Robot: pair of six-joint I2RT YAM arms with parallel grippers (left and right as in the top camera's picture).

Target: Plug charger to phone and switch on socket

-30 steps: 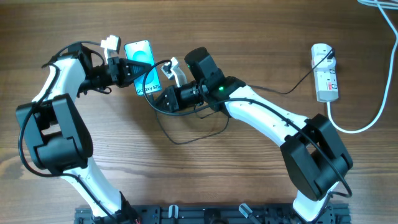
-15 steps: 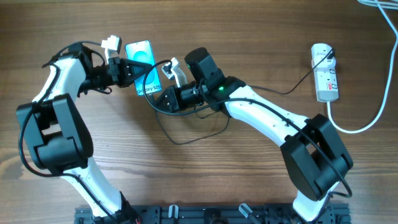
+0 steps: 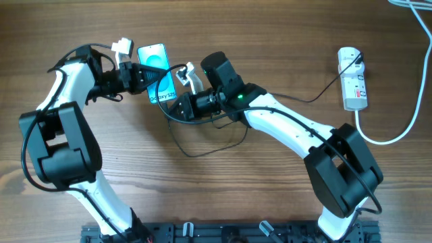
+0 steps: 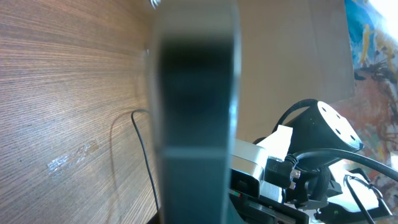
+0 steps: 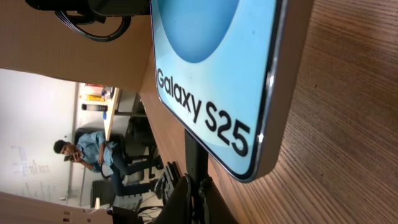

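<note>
Your left gripper point(image 3: 147, 74) is pressed together on the phone point(image 3: 152, 55), gripping it across the middle at the upper left of the worktop point(image 3: 283, 27). In the left wrist view the phone point(image 4: 196, 124) appears as a blurred dark band seen edge-on, right in front of the camera.

The right wrist view shows the phone point(image 5: 211, 62) tilted, its light blue face and the words "Galaxy S25" turned toward the camera and its lower corner well above the wood grain. That corner does not touch the worktop.

Your right gripper point(image 3: 181, 82) sits just beside the phone's lower end with its fingers closed. It pinches a thin dark piece that looks like the plug end of the charger point(image 5: 196, 155), pointing up at the phone's bottom edge. You cannot tell from these views whether the tip touches the phone.

The rest of the charger point(image 3: 209, 153) loops loosely on the worktop below the right gripper and then runs off to the right, up to the socket point(image 3: 354, 84). The socket lies well apart from the phone, near the right edge. A thick white cord point(image 3: 398, 135) leaves it and curves away to the upper right.
</note>
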